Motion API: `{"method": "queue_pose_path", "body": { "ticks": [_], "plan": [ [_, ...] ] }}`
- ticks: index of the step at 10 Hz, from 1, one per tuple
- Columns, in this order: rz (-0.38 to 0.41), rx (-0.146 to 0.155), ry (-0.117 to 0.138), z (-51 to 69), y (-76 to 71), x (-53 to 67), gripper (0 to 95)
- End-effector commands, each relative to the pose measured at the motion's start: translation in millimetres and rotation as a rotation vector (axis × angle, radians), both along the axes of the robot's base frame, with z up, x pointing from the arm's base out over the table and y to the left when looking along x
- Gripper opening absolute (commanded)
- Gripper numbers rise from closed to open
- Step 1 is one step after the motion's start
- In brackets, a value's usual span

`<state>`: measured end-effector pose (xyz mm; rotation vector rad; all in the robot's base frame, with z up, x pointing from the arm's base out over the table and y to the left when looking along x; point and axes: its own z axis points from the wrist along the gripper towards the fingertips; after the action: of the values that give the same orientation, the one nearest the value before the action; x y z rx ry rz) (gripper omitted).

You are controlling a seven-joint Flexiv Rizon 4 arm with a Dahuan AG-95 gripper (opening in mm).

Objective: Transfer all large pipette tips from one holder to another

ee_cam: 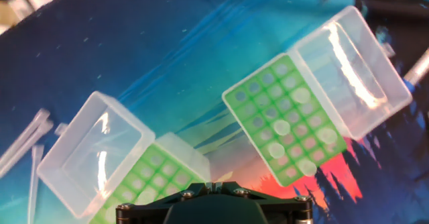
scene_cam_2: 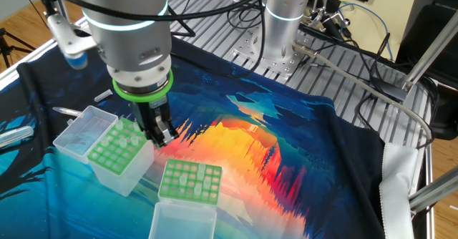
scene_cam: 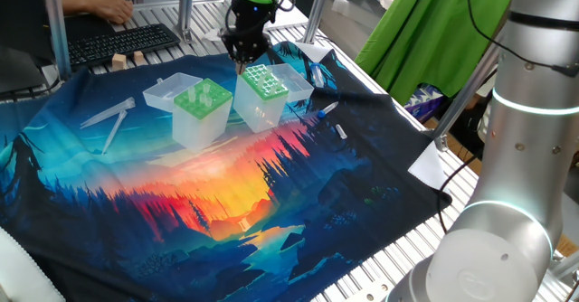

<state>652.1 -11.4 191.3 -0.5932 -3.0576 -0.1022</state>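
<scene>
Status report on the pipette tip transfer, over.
Gripper high by the dotted-top holder, jaw state unclear. Several large tips upright in the plain-top holder. Path between boxes looks open; loose tips lie aside on cloth.

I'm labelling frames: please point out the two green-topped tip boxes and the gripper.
Dotted-top box [scene_cam: 264, 81]: one fixed view, on its green top plate.
Plain-top box [scene_cam: 203, 100]: one fixed view, on its light-green top plate.
Gripper [scene_cam_2: 162, 136]: the other fixed view, at the dark fingertips above the boxes.

Light-green holder [scene_cam: 201, 101], darker dotted-green holder [scene_cam: 265, 82], sunset-printed cloth [scene_cam: 226, 193].
</scene>
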Motion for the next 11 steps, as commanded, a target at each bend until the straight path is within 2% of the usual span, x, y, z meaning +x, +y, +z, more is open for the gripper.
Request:
{"method": "queue_pose_path", "body": {
  "ticks": [1,3,4,5,8,11],
  "plan": [
    [-0.041,0.027,0.013,-0.1,0.2,2.4,0.0],
    [-0.085,0.037,0.016,-1.9,3.5,3.5,0.0],
    [-0.11,0.034,0.018,-5.7,12.3,6.9,0.0],
    [-0.135,0.032,0.02,-10.6,22.1,11.1,19.0],
    [-0.2,0.032,0.023,-20.6,46.7,17.4,19.0],
    [-0.237,0.033,0.02,-26.8,64.2,19.5,19.0]
  ]
}}
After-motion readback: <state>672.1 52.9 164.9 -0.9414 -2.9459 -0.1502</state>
